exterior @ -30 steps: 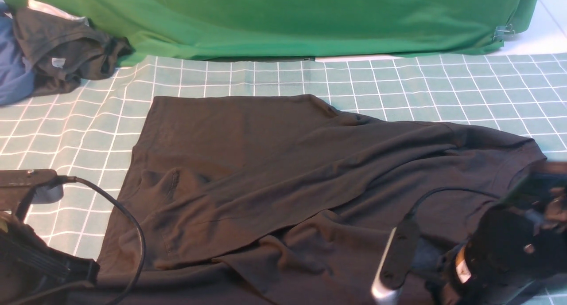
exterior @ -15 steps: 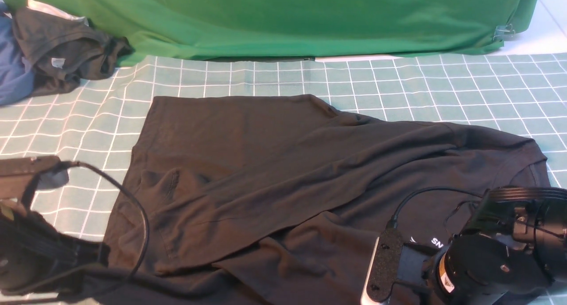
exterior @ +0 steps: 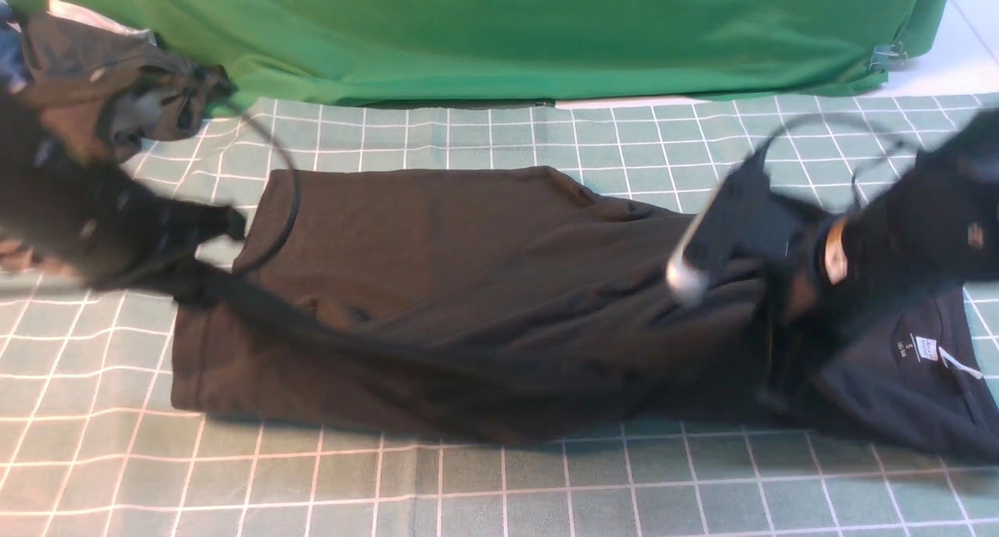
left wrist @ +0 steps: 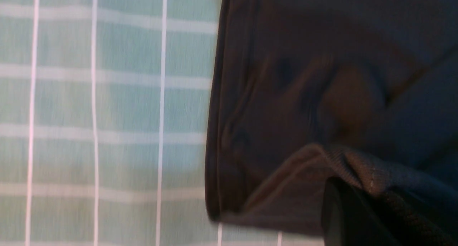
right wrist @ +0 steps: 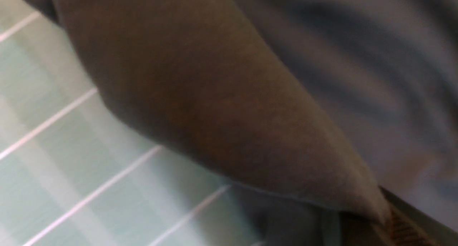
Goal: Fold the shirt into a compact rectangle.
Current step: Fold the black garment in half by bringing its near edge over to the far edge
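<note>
The left gripper (exterior: pixel 207 229) and right gripper (exterior: pixel 780 318) have jaws closed on 1 edge of the shirt (exterior: pixel 468 272), holding it raised for an even fold.

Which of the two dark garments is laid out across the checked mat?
The large black shirt in the middle, white neck label at its right end; the smaller dark garment sits bunched at far left.

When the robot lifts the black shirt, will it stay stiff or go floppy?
Probably floppy: the shirt sags and wrinkles between its lifted ends. Likely light too: the hem looks thin in the left wrist view.
</note>
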Robot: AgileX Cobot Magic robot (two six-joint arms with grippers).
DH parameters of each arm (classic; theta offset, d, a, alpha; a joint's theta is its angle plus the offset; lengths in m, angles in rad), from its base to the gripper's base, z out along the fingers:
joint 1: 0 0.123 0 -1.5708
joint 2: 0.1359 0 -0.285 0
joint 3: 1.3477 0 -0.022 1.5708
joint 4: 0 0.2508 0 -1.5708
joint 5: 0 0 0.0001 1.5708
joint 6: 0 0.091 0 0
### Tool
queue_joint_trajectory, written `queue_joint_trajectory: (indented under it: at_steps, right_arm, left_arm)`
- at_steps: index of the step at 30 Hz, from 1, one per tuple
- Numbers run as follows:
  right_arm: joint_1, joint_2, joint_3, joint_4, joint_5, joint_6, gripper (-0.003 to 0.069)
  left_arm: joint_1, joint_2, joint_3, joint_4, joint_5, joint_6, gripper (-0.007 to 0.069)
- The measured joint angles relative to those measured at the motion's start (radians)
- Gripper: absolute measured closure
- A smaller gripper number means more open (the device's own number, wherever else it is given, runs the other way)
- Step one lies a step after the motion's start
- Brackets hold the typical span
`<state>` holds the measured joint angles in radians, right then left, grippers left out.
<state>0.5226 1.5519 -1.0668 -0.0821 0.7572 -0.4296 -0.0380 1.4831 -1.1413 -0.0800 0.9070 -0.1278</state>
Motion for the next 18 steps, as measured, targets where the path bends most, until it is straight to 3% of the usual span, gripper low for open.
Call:
queue_joint_trajectory:
  at_steps: [11, 18]
  right_arm:
    - [-0.149, 0.326, -0.425, 0.01, 0.04, -0.108, 0.0629]
    - [-0.186, 0.534, -0.633, 0.014, 0.038, -0.121, 0.0629]
  left_arm:
    - [0.038, 0.419, -0.54, -0.061, 0.044, 0.0, 0.0612]
    - [0.038, 0.606, -0.715, -0.014, 0.038, -0.069, 0.0612]
